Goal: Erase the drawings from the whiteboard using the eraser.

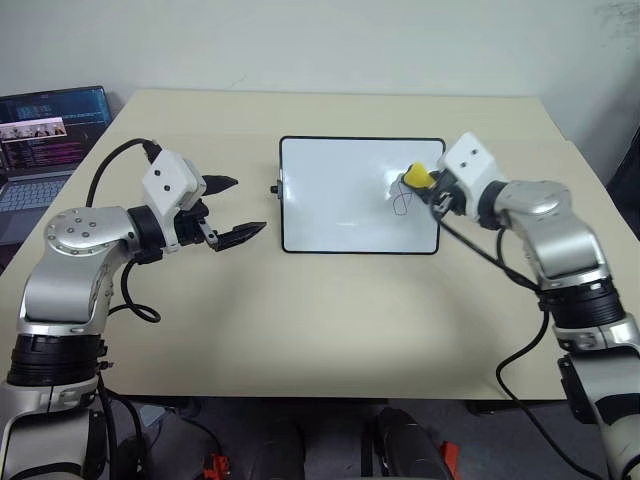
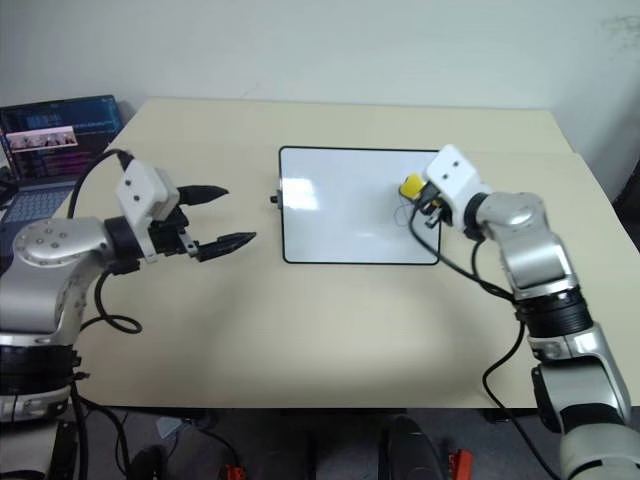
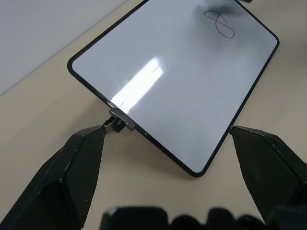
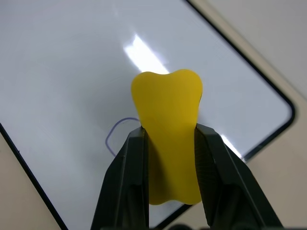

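Overhead first: whiteboard (image 1: pixel 330 215) lying flat in the middle of the tan table (image 1: pixel 300 330), laptop (image 1: pixel 45 140) off at the far left edge. Right gripper (image 1: pixel 432 192) over the board's right part, clamped on the yellow eraser (image 1: pixel 417 177), with one thin blue scribble (image 1: pixel 401 203) just below and beside it. Left gripper (image 1: pixel 228 209) hanging clear of the board's left edge, fingers spread wide, holding nothing. Same layout from the other eye, nothing added. Along the left wrist: both black fingers far apart, small black knob (image 3: pixel 120 122) on the board's near edge between them, a single looped mark (image 3: pixel 219 24) near the far corner, rest of the white surface clean apart from glare. Along the right wrist: eraser (image 4: pixel 168 129) pinched at its waist between the two fingers, a blue loop (image 4: pixel 117 134) peeking out beside it. Judging by this, most of the board already wiped, one drawing at least left to rub out; whether the eraser is pressing on the surface, cannot tell.
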Motion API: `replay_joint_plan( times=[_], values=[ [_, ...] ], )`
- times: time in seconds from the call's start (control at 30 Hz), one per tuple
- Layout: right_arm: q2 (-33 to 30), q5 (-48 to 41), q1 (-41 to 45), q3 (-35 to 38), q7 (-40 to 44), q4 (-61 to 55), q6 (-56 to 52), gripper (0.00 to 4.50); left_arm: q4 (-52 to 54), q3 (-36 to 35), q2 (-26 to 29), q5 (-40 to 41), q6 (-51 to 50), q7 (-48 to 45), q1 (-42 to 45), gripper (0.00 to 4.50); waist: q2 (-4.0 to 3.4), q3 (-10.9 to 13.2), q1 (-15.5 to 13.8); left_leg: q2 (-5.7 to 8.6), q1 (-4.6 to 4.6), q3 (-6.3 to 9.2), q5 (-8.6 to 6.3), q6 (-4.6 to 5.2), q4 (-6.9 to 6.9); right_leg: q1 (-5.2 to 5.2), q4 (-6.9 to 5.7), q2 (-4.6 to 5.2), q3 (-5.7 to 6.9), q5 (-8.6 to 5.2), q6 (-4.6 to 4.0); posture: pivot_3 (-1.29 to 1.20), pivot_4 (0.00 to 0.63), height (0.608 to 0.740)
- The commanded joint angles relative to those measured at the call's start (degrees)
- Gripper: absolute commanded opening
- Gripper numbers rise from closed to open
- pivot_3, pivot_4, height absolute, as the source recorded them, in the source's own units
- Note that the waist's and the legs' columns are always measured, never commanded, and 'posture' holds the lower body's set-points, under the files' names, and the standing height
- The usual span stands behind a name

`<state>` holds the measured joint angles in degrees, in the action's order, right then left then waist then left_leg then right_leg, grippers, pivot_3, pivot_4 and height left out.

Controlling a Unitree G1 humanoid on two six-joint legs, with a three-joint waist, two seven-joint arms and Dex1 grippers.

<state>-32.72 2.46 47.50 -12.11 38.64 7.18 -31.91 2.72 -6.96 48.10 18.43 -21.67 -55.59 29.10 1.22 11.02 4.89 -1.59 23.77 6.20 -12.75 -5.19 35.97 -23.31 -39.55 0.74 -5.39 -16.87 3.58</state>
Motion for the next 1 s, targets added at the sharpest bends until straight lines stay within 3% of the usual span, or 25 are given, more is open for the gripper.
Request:
replay_joint_plan(
  times=[0.03,0.47,0.7,1.0],
  values=[
    [0.9,3.0,3.7,-0.5,-2.3,3.2,3.2,0.97,1.5,-1.3,0.9,0.1,0.9,0.2,0.3,4.5,0.0,0.0,-0.1,0.0,0.0,0.0,0.0,0.0,0.0,0.0,0.0,0.0,0.0,0.0,0.0,0.0,0.15,0.74],
    [5.1,12.2,11.6,-4.8,-8.4,22.0,9.5,0.97,2.2,-1.5,1.1,0.4,0.2,0.2,0.2,4.5,0.03,0.0,0.2,0.0,-0.1,-0.01,0.0,0.0,0.07,0.01,-0.22,-0.01,-0.04,0.0,-0.01,0.0,0.15,0.74],
    [7.0,14.3,5.6,-9.9,-1.5,16.2,7.1,0.97,2.3,-1.6,1.1,0.4,0.1,0.3,0.0,4.5,0.1,-0.1,0.6,-0.09,-1.24,-0.06,0.01,0.02,0.03,1.03,-0.34,-0.15,-0.17,-0.02,-0.02,0.0,0.15,0.74],
    [6.3,15.0,-1.3,-12.8,5.9,7.9,2.6,0.97,2.4,-1.3,0.9,0.4,0.0,0.4,0.3,4.5,0.21,-0.1,0.6,-0.11,-1.35,-0.03,0.04,0.04,0.08,1.14,-0.35,-0.18,-0.18,-0.01,0.0,0.0,0.15,0.74]
  ],
)
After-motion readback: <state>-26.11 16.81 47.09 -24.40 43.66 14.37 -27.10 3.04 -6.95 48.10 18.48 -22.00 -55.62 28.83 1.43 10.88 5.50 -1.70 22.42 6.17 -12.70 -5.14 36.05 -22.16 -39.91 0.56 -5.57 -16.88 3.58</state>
